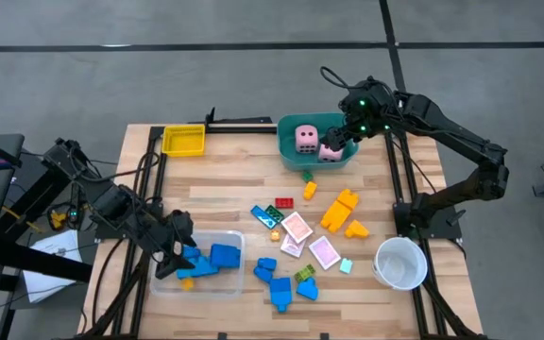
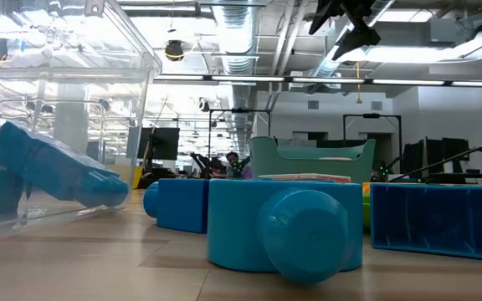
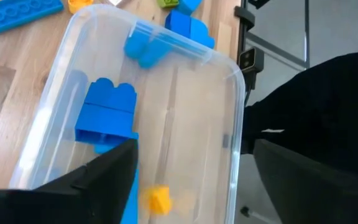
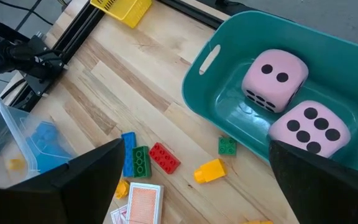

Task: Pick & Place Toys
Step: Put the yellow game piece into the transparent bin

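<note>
Here the left gripper (image 1: pixel 179 247), fingers spread and empty over the clear tray (image 1: pixel 159 283) holding blue blocks (image 1: pixel 223 256), is well above the tray's walls, while the right gripper (image 1: pixel 340 135), also spread, hangs above both pink dice (image 4: pixel 275 76) in the teal tub (image 1: pixel 289 156).

Teal tub (image 1: pixel 291 151), yellow tray (image 1: pixel 183 140), clear tray (image 1: pixel 237 274), white cup (image 1: pixel 401 263) on table (image 1: pixel 225 179).
</note>
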Controlling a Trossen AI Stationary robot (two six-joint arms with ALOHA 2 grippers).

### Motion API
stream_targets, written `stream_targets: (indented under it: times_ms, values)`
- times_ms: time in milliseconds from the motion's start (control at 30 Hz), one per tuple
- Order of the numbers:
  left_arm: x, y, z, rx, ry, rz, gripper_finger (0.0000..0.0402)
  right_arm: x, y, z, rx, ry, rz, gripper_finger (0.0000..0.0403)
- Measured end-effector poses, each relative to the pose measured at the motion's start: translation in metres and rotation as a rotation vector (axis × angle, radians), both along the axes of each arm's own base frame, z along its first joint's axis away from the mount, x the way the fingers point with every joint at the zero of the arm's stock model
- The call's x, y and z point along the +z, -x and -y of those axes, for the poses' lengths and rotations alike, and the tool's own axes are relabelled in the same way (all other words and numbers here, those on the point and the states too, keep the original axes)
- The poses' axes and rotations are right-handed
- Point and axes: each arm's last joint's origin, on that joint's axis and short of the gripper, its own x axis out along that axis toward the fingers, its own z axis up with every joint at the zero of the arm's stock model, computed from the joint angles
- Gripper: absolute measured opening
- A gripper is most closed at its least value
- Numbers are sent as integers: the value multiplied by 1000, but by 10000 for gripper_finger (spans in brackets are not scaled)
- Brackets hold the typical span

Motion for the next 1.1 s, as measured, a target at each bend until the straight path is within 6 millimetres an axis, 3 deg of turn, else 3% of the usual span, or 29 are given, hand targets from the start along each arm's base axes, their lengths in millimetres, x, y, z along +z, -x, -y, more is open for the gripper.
stream_targets:
  times_ms: [200, 367, 567, 800, 1100]
  values:
    - [0, 0, 0, -1, 0, 2, 339, 0, 0, 0, 0, 0, 1, 386]
    - [4, -3, 2, -25, 16, 50, 319, 0, 0, 0, 0, 0, 1, 386]
    - [19, -11, 10, -128, 65, 240, 278, 0, 0, 0, -6, -4, 3, 386]
    - [33, -17, 16, -218, 122, 403, 194, 0, 0, 0, -6, -7, -1, 386]
    - [35, -17, 17, -261, 113, 436, 24, -1, -3, -8, 8, -25, 0, 386]
